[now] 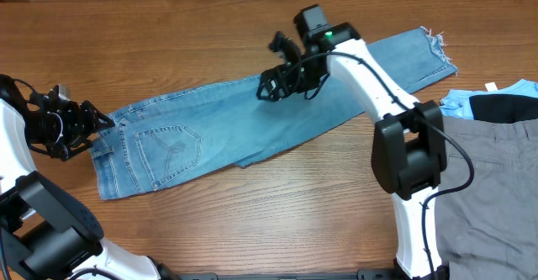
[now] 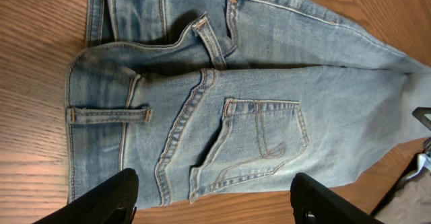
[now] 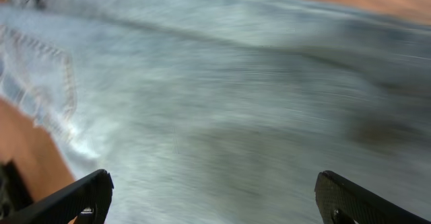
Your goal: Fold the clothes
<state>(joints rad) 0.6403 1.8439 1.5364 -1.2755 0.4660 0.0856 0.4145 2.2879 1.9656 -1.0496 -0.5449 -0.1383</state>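
Observation:
The clothes are light blue jeans (image 1: 252, 120) lying flat and slanted across the wooden table, waist at the left and frayed hems (image 1: 437, 43) at the far right. A stitched back pocket (image 2: 259, 140) faces up. My left gripper (image 1: 102, 122) hovers at the waist end. In the left wrist view the left gripper (image 2: 215, 183) is open, with denim and bare tabletop under the gap. My right gripper (image 1: 269, 91) hangs over the middle of the legs. The right wrist view shows the right gripper (image 3: 212, 180) wide open above blurred denim (image 3: 222, 96), holding nothing.
Grey trousers (image 1: 496, 196) lie at the right edge of the table. A black garment (image 1: 504, 108) and a pale-blue one (image 1: 458, 103) lie just beyond them, close to the jeans' hems. The right arm's base (image 1: 376, 272) stands at the front right.

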